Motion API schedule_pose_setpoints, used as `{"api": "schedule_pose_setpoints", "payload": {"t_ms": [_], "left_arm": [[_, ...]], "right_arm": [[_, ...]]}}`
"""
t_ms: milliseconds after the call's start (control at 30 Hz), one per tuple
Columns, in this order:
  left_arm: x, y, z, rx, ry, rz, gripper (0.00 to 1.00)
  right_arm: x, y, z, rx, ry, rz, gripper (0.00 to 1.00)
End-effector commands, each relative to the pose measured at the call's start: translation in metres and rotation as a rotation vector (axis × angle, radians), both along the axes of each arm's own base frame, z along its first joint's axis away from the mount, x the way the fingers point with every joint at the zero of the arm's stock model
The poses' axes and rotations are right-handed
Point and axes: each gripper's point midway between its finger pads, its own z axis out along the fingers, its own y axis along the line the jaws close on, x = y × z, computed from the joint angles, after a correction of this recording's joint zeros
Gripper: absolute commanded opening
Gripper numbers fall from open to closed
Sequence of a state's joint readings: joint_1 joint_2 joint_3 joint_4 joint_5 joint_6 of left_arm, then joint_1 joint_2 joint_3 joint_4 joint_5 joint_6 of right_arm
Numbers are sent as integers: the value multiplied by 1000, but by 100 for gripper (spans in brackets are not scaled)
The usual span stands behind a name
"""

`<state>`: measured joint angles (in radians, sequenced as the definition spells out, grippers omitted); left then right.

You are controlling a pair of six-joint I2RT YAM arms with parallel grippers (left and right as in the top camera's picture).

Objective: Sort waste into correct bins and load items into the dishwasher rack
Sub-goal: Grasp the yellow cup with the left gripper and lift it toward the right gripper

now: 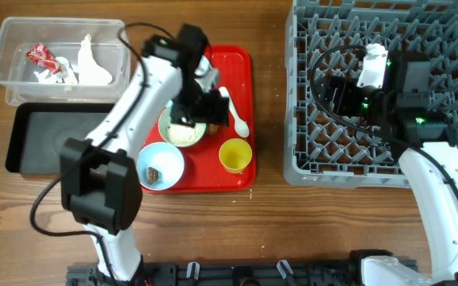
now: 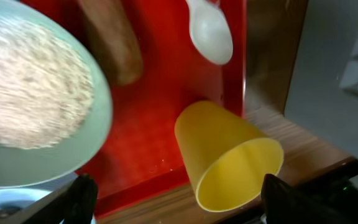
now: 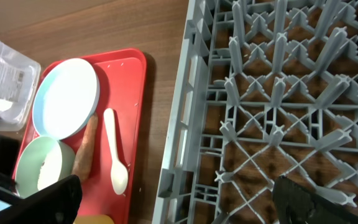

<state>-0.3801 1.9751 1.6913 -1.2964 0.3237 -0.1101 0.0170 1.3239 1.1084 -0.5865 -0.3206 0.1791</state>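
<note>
My left gripper [image 1: 210,110] hangs open over the red tray [image 1: 241,63], nothing between its fingers [image 2: 79,198]. Under it sit a bowl of white rice grains [image 2: 30,93], a brown stick-like scrap [image 2: 112,38], the white spoon [image 2: 211,32] and the yellow cup [image 2: 229,158]. A second blue bowl [image 1: 160,165] holds a small brown scrap. The clear tub [image 1: 10,48] contains the red-and-white wrapper [image 1: 40,56] and white tissue [image 1: 92,65]. The black tray [image 1: 42,147] lies below it. My right gripper [image 1: 328,89] stands open above the grey rack [image 1: 452,48]. The blue plate [image 3: 67,96] shows in the right wrist view.
The red tray's rim [image 2: 244,56] runs close to the yellow cup. A strip of bare wood [image 1: 270,119] separates the red tray from the rack's left wall [image 3: 182,106]. The left arm [image 1: 126,103] crosses above the black tray's right end.
</note>
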Motion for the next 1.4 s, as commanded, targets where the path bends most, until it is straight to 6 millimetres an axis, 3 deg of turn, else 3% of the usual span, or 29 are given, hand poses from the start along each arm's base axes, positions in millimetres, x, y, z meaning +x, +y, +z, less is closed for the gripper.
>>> {"api": "schedule_pose_setpoints", "payload": {"t_ms": [0,133,233,300,333,367,433,533,633,700,767,900,967,1100,1367], "left_arm": [[-27,-9,-25,7,71,-65,85],[-42,-12,-35,9,92,-141,82],[-43,-12,-49,21,62,-191,72],[-38,-13,-57,14,38,-189,55],[-36,-14,-59,9,25,-189,39],[-35,-15,-60,7,19,-187,33],[-34,-17,-61,5,13,-179,29],[-34,-19,-64,4,10,-172,4],[-34,-21,-61,-2,30,-109,4],[-34,-34,-44,-119,55,-87,4],[-27,-48,-12,-306,69,-49,4],[2,-64,82,-865,43,-3,4],[16,-54,129,-1146,16,-29,4],[25,-43,155,-1269,68,-1,4],[30,-43,157,-1264,99,22,4]], "right_arm": [[5,0,6,1,-13,-6,100],[5,0,6,1,-13,-6,100],[5,0,6,1,-12,-6,100],[5,0,6,1,-12,-6,100],[5,0,6,1,-12,-6,100],[5,0,6,1,-12,-6,100],[5,0,6,1,-12,-6,100],[5,0,6,19,-2,-24,100],[4,0,6,33,5,-37,100],[2,10,9,95,16,-14,100],[-2,37,24,215,-14,115,100],[-11,76,65,393,-125,354,99],[-20,95,78,398,-204,501,99],[-38,120,85,398,-270,678,99],[-40,147,87,572,-285,884,99]]}}
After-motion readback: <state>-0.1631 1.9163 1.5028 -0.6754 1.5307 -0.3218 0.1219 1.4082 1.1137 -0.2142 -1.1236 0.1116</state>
